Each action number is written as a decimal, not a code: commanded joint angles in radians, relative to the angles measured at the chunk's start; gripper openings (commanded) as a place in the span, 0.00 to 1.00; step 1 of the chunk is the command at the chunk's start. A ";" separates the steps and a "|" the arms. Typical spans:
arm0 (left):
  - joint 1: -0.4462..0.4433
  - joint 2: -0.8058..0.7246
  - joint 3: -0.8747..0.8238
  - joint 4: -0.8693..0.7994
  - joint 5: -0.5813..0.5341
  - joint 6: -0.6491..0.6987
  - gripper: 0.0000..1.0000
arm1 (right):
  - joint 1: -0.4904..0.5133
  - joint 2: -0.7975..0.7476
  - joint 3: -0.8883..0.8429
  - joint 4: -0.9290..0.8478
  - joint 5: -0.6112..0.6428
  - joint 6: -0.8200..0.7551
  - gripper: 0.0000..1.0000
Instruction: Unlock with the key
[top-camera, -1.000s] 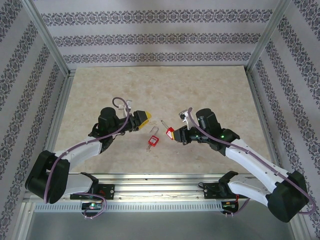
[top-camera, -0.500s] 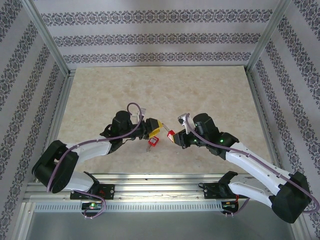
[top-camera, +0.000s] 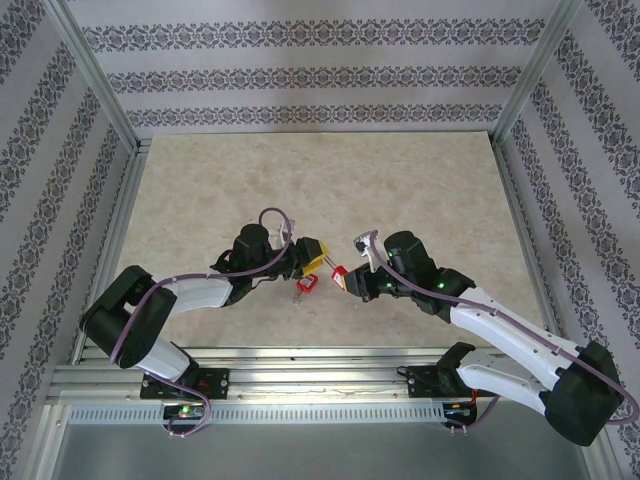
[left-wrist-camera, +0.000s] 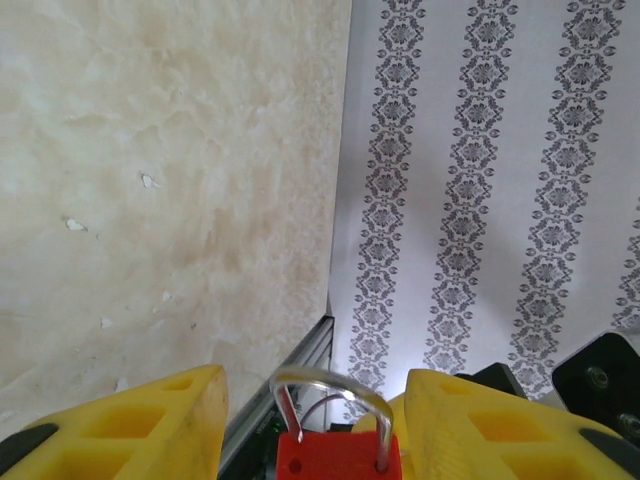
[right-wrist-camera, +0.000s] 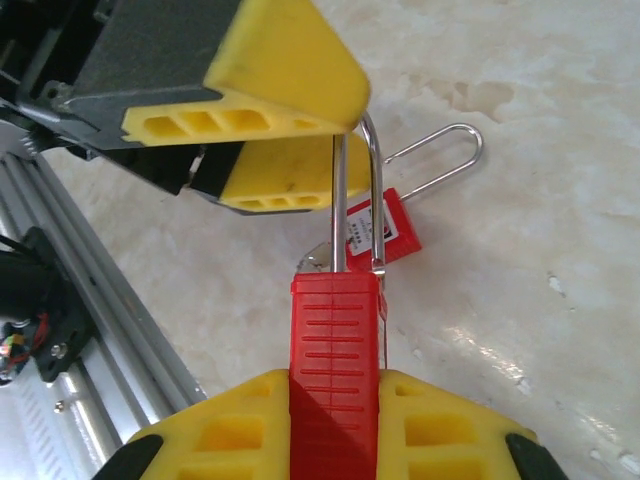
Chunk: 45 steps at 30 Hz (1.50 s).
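Observation:
My right gripper (right-wrist-camera: 335, 388) is shut on the body of a red padlock (right-wrist-camera: 335, 330), whose steel shackle points away towards the left gripper's yellow fingers (right-wrist-camera: 290, 60). In the top view this padlock (top-camera: 338, 270) hangs between the right gripper (top-camera: 346, 276) and the left gripper (top-camera: 315, 255). The left gripper (left-wrist-camera: 315, 385) is open. A red padlock (left-wrist-camera: 338, 458) with a steel shackle stands between its fingers, with a gap on the left side. A second red padlock (right-wrist-camera: 392, 228) with a white label lies flat on the table (top-camera: 305, 285). I cannot pick out the key.
The marble-look table (top-camera: 330, 180) is walled by patterned panels with aluminium posts. A metal rail (top-camera: 320, 360) runs along the near edge in front of the arm bases. A small silvery piece (right-wrist-camera: 320, 258) lies beside the second padlock.
The left arm has swung right, bringing its fingers up to the shackle of the held padlock, and its jaws have narrowed a little. The right gripper has stayed nearly in place with its padlock.

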 joint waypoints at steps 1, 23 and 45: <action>-0.011 -0.002 0.017 0.093 -0.044 0.029 0.53 | 0.006 -0.026 -0.024 0.082 -0.061 0.066 0.00; -0.038 0.023 0.027 0.185 0.037 0.017 0.53 | -0.028 -0.002 -0.045 0.110 -0.107 0.124 0.00; -0.038 0.021 -0.006 0.161 0.080 -0.013 0.47 | 0.005 0.010 0.010 -0.037 0.075 0.009 0.00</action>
